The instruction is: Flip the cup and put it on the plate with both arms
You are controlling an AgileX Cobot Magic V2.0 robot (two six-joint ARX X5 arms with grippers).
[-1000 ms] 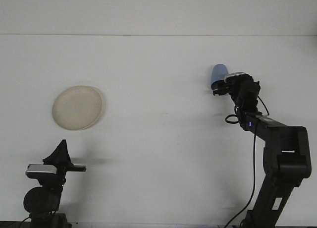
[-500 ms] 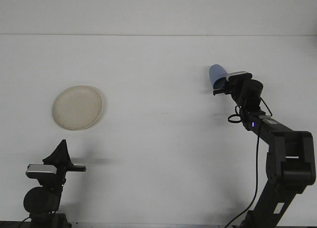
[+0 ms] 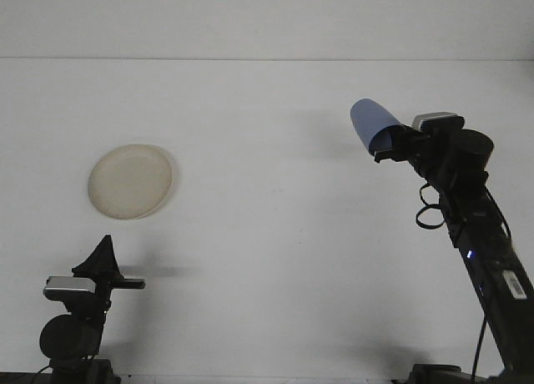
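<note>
Front view, right arm: the arm comes up from the bottom right corner, at about 5 o'clock; it leans up and a bit left; a black cable hangs in a loop by its wrist; the wrist is bent so the hand part points left, toward 9 o'clock.
Front view, right gripper (image 3: 385, 144): it sits at about 2 o'clock in the picture; its fingers are pinched on the wide end of the cup, so it is holding the cup.
Front view, cup (image 3: 370, 123): blue; up in the air, off the table; tipped over on a slant, with its round closed end up and left, toward 10 o'clock; its wide end is at the gripper.
Front view, plate (image 3: 131, 181): pale and round; it lies flat on the white table (image 3: 267, 259) at about 9 o'clock; it is well apart from the cup, far over on the other side.
Front view, left arm: it stays low at about 7 o'clock, folded down near the bottom edge.
Front view, left gripper (image 3: 104, 257): it points about level, toward 12 o'clock in the picture, below the plate and not touching it; I cannot tell if its fingers are wide or closed.
</note>
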